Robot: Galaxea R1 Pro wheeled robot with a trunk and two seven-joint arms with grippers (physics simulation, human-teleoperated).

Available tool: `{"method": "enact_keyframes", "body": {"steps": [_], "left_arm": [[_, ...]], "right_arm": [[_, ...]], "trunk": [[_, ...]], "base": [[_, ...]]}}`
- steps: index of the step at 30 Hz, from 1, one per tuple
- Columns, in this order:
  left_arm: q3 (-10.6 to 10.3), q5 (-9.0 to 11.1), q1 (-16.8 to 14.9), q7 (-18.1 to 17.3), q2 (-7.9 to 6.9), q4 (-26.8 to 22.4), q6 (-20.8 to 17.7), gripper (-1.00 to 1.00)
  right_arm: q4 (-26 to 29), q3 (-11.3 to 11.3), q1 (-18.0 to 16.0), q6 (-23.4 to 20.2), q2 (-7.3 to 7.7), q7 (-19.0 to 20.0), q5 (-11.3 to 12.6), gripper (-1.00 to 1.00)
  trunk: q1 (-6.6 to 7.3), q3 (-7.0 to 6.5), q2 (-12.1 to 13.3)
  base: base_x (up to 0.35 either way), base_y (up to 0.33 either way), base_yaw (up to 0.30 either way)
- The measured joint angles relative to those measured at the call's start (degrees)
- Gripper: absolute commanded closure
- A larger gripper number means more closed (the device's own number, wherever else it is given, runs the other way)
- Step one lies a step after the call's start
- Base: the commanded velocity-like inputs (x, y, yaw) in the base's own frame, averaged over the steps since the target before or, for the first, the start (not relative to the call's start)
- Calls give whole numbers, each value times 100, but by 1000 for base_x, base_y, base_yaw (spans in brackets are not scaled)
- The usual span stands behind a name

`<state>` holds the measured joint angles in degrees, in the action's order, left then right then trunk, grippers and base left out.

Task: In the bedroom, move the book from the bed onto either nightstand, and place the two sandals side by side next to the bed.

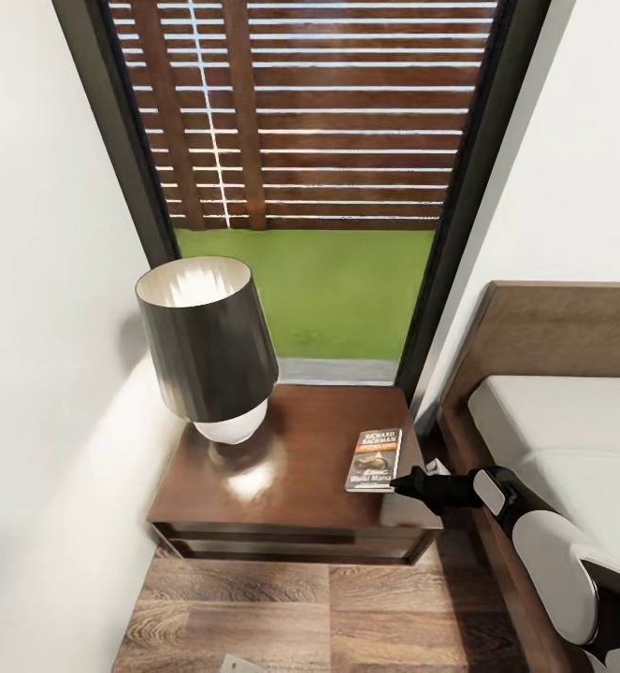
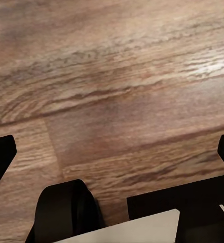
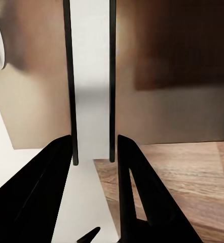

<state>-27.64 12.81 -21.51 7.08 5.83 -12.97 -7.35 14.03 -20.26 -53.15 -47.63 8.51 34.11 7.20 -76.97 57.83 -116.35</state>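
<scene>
The book [image 1: 375, 458], dark with an orange band, is held flat just above the right part of the dark-brown nightstand [image 1: 291, 439], which stands left of the bed [image 1: 571, 439]. My right gripper [image 1: 400, 484] reaches in from the bed side to the book's near right corner. In the right wrist view the book [image 3: 91, 76] shows edge-on, white pages between dark covers, with the right gripper [image 3: 94, 147] shut on its end. My left gripper [image 2: 112, 152] hangs open over the wood-plank floor [image 2: 117, 76]. The sandals are out of view.
A dark-shaded lamp [image 1: 207, 341] with a white base takes the nightstand's left half. Behind it a tall dark-framed window [image 1: 310, 187] shows lawn and a slat fence. A white wall runs close along the left. Plank floor [image 1: 281, 608] lies in front of the nightstand.
</scene>
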Motion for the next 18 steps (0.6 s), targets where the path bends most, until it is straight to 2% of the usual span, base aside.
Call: {"method": "enact_keyframes", "body": {"steps": [13, 18], "left_arm": [[-5, -2, -1, -2, 5, 0, 0, -100], [-7, -2, 0, 1, 8, 0, 0, -100]], "right_arm": [[0, -7, 0, -2, 0, 0, 9, 100], [0, -2, 0, 0, 1, -1, 0, 100]], "trunk": [[0, 0, 0], [-109, 89, -199]], "base": [[0, 0, 0], [0, 0, 0]]}}
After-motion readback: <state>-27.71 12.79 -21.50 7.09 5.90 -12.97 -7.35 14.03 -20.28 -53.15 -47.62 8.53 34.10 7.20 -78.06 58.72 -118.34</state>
